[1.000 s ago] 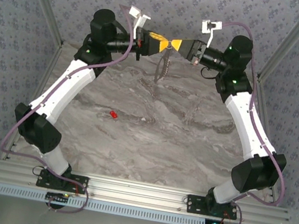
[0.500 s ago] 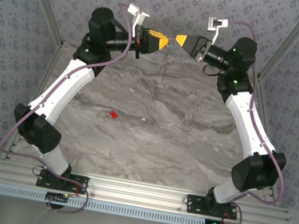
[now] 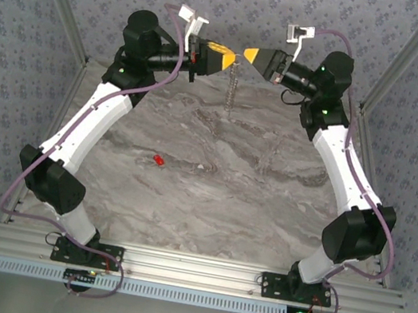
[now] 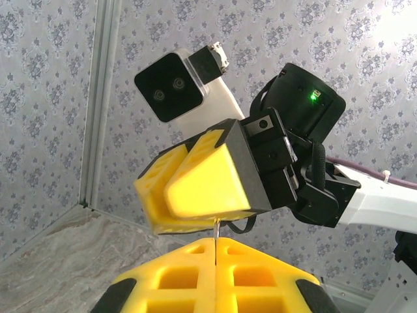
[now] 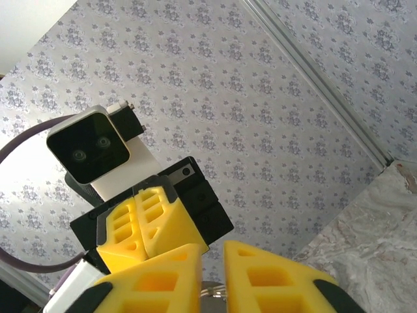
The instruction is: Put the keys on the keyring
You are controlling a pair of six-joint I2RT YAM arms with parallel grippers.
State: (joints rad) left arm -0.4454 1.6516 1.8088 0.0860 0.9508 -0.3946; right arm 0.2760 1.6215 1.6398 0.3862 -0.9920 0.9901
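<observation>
there is one small red key (image 3: pixel 157 160), one thin grey keyring (image 3: pixel 232 92) and one marbled surface (image 3: pixel 250 196). two white arms (image 3: pixel 89 123) are present, and so two grippers: one left gripper (image 3: pixel 226 59) and one right gripper (image 3: pixel 249 55). each carries two yellow fingers (image 4: pixel 195 182), four in all, and one wrist camera (image 4: pixel 171 88), two in all.

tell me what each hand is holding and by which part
The left hand is shut on the keyring, pinching its top end so the rest hangs free below. The right hand, fingers slightly parted beside it, seems to grip nothing.
</observation>
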